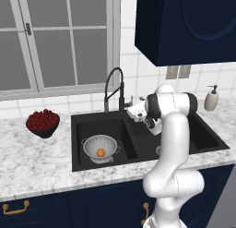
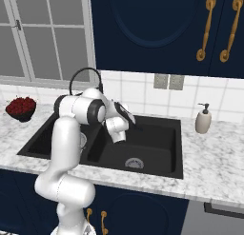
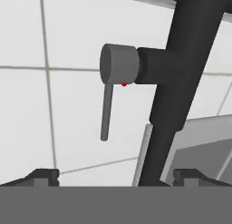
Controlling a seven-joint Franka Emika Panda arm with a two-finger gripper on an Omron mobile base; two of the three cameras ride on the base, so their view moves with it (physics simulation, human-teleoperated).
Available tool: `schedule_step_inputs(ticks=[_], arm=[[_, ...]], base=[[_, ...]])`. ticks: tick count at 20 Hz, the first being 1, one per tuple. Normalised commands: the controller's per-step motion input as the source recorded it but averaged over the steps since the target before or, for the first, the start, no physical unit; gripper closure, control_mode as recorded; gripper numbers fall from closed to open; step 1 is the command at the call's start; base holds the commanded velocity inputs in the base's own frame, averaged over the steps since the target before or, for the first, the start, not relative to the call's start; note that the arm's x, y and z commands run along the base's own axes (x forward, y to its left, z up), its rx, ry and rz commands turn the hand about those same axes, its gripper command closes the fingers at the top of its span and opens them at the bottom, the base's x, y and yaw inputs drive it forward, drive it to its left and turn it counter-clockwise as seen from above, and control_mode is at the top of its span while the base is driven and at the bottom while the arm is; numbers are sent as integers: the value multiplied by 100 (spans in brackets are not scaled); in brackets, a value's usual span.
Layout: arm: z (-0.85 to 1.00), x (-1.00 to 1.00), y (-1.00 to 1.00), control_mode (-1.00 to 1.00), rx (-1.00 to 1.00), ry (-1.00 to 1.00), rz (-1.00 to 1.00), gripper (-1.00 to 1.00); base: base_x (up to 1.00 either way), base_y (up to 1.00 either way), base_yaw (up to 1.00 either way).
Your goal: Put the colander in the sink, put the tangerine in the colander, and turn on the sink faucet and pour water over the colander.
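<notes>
The white-grey colander (image 1: 100, 145) sits in the left basin of the black sink (image 1: 208, 135), and the orange tangerine (image 1: 100, 152) lies inside it. The black gooseneck sink faucet (image 1: 115, 87) rises behind the divider. My gripper (image 1: 132, 108) hovers over the back of the sink, just right of the faucet's base. In the hand view the gripper (image 3: 115, 175) is open with nothing between its fingertips (image 3: 45, 175), and faces the faucet's body (image 3: 181, 82). Its grey side lever (image 3: 107, 110) points up, a short way ahead. No water shows at the spout.
A dark bowl of red berries (image 1: 43, 122) stands on the marble counter left of the sink. A beige soap dispenser (image 1: 211, 99) stands at the back right. A navy wall cabinet (image 1: 184, 24) hangs above the sink's right side, and a window fills the back left.
</notes>
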Motion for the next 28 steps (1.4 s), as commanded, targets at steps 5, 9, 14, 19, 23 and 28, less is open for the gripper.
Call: schedule_step_inputs(ticks=[5, 9, 14, 19, 23, 28], arm=[[-14, 38, 0, -100, 0, 5, 0, -100], [0, 37, 0, -100, 1, 7, 0, -100], [0, 39, 1, -100, 0, 10, 0, -100], [0, 27, 0, -100, 0, 8, -4, -100], [0, 5, 0, -100, 2, 0, -21, 100], [0, 2, -16, -100, 2, 0, -29, 100]], base=[[0, 0, 0], [0, 0, 0], [0, 0, 0], [0, 0, 0], [0, 0, 0], [0, 0, 0]])
